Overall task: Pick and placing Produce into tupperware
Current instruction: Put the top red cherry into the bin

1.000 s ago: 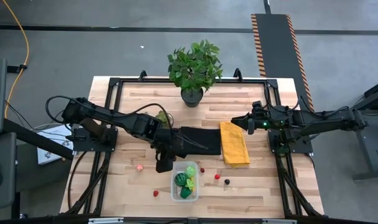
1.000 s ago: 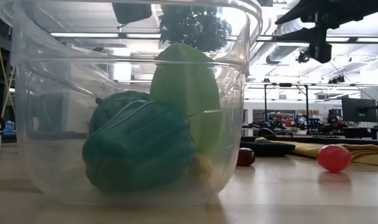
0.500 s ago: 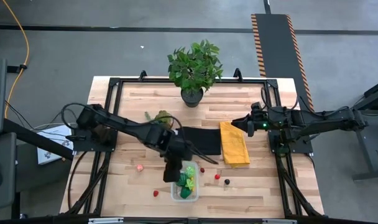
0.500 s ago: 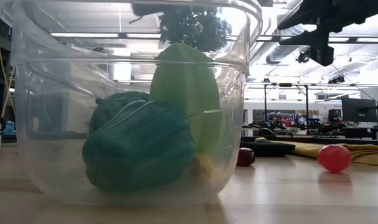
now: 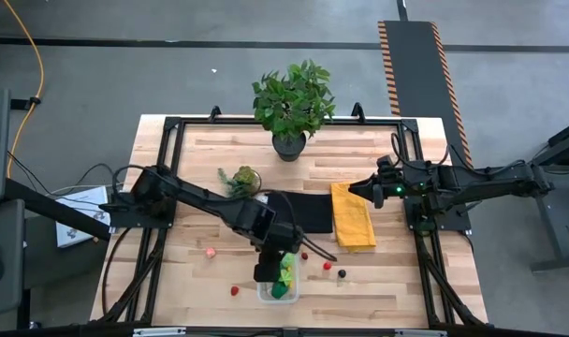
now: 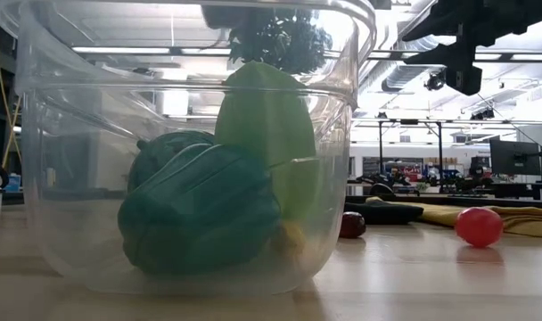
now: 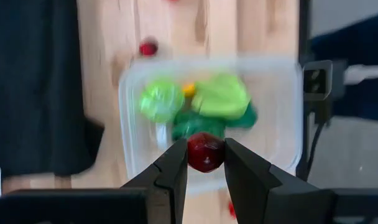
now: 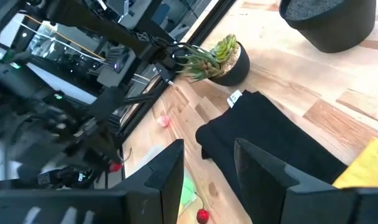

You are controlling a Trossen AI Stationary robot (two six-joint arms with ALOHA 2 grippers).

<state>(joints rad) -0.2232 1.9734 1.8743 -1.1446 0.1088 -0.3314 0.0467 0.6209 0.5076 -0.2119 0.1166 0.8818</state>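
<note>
A: Left wrist view: the left end effector [image 7: 206,163] is pinching a small dark-red round fruit [image 7: 205,152] between its two fingers, directly above the tupperware [image 7: 282,99]. What is lying inside already?

B: A lime-green piece [image 7: 161,101], a lighter green leafy piece [image 7: 221,96], a dark green pepper [image 7: 198,124] and a speck of yellow. In the high view the tupperware [image 5: 264,292] is sitting at the near edge of the desk [image 5: 219,150], about midway along it, with the left end effector [image 5: 269,269] hanging over its far rim.

A: How is the fruit likely to be handling?

B: Judging by its look, it is light, hard and smooth, so it is apt to roll or bounce once let go. The grip across its widest part, as shown, is the sensible one; a hold nearer the top or bottom could let it squirt out.

A: And the loose produce?

B: A pink piece [image 5: 210,252] and a red piece [image 5: 235,290] are lying toward the left of the container; two red ones [image 5: 327,265] and a dark one [image 5: 341,273] are lying to its right, near the yellow cloth [image 5: 352,215].

A: The right arm?

B: The right end effector [image 5: 359,188] is waiting off the desk surface over the yellow cloth, fingers parted narrowly with nothing between them.
</note>
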